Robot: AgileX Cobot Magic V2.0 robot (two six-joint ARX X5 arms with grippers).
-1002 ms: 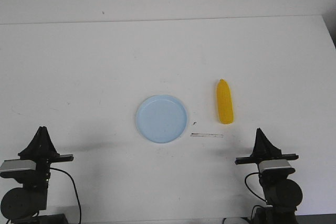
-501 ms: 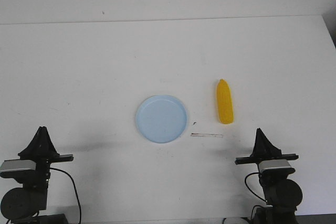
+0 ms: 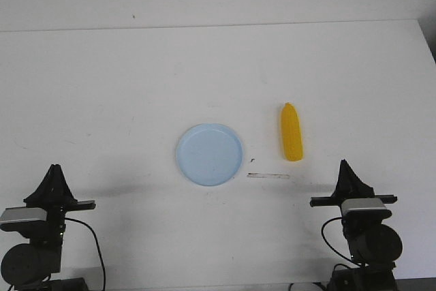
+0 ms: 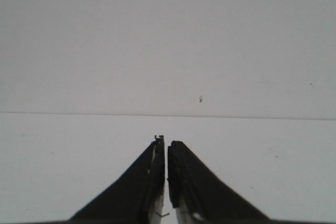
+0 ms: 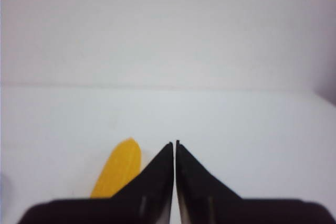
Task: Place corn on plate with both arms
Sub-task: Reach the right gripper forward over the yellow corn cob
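The yellow corn (image 3: 292,133) lies flat on the white table, right of centre, its pointed end away from me. It also shows in the right wrist view (image 5: 116,170), partly behind the fingers. The pale blue plate (image 3: 210,154) sits empty just left of the corn. My left gripper (image 3: 54,170) is shut and empty at the near left, far from both; in its wrist view (image 4: 166,140) only bare table and the wall behind it show. My right gripper (image 3: 345,165) is shut and empty at the near right, a little nearer than the corn and to its right; it also shows in its own wrist view (image 5: 175,142).
A thin clear strip (image 3: 268,176) lies on the table between the plate and my right gripper. A small dark speck (image 3: 253,160) sits by the plate's right edge. The table's far edge (image 3: 218,26) meets a plain wall.
My right gripper has risen a little. The left arm, corn and plate have not moved.
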